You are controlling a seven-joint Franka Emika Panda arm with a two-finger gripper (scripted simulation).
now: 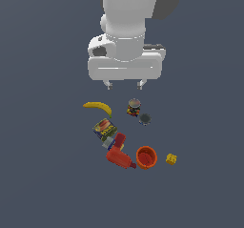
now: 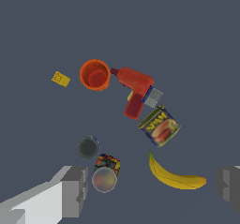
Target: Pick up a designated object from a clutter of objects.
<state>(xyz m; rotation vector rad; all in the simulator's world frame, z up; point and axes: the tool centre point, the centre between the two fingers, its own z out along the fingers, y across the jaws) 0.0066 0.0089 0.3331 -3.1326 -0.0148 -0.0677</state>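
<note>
Nothing lifted yet. My gripper [image 1: 125,85] hangs above the pile with jaws spread, empty. The can [image 1: 134,107] stands at its five o'clock; descent and grasp remain.

We see the gripper [image 1: 124,85] hanging above the clutter with its fingers spread wide and bare floor under it. The can [image 1: 134,108] stands upright with open floor on its far side. The dark grey disc [image 1: 145,119] sits just beside it, perhaps touching. The banana [image 1: 98,107] lies near on the exterior view's left, the flat box [image 1: 104,129] nearer us.
</note>
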